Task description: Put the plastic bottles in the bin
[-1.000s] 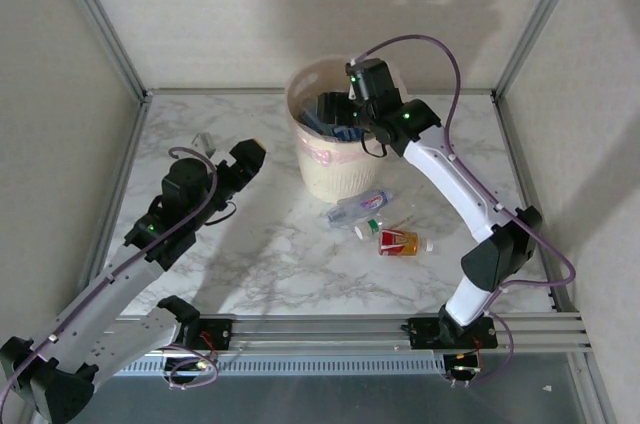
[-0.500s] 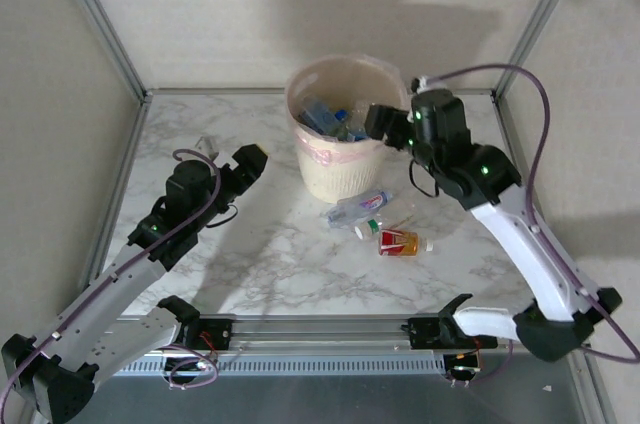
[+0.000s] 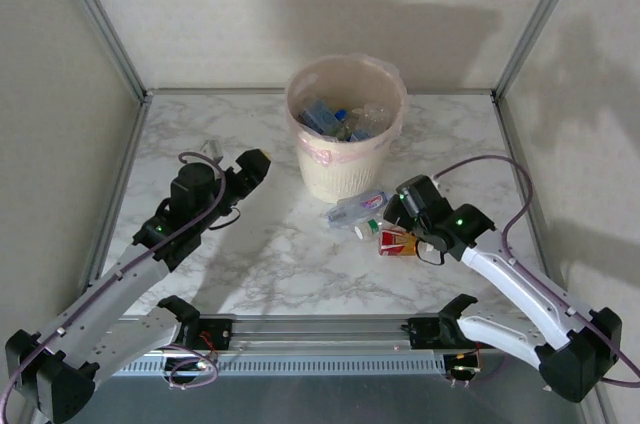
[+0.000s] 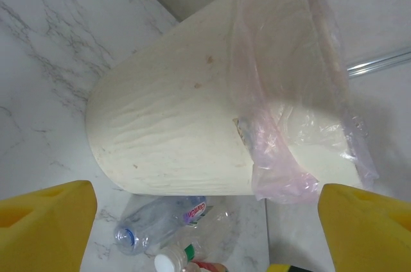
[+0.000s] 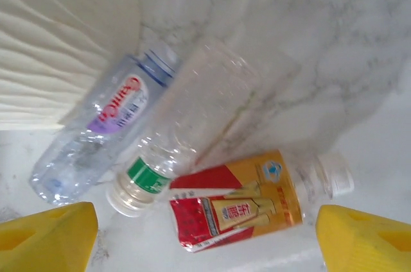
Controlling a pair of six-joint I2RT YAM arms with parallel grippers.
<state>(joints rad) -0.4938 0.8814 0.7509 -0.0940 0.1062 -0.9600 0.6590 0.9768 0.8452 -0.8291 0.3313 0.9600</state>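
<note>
Leftmost, a small pale thing (image 3: 208, 147) lies on the table (image 3: 250, 254), too small to tell what it is. Just right of it the left gripper (image 3: 250, 166) hovers over the marble, pointed at the bin (image 3: 345, 169). In its wrist view the yellow fingers (image 4: 45, 221) sit at the two lower corners, spread wide with nothing between them. The bin stands upright at the middle back of the table, a pinkish liner (image 4: 289, 169) folded over its rim, and a heap of bottles (image 3: 340, 119) shows inside it. Three more lie on the table just in front of the bin and to its right. A purple-label bottle (image 5: 96, 137) lies nearest the bin's foot. A green-band bottle (image 5: 192, 111) with a white cap lies against it. An orange bottle (image 5: 244, 201) lies nearest the arms, touching the green-band one. The right gripper (image 3: 398, 216) hangs low over these three, jaws wide apart, its yellow fingers (image 5: 359, 240) in the lower corners of its wrist view and clear of every bottle.
</note>
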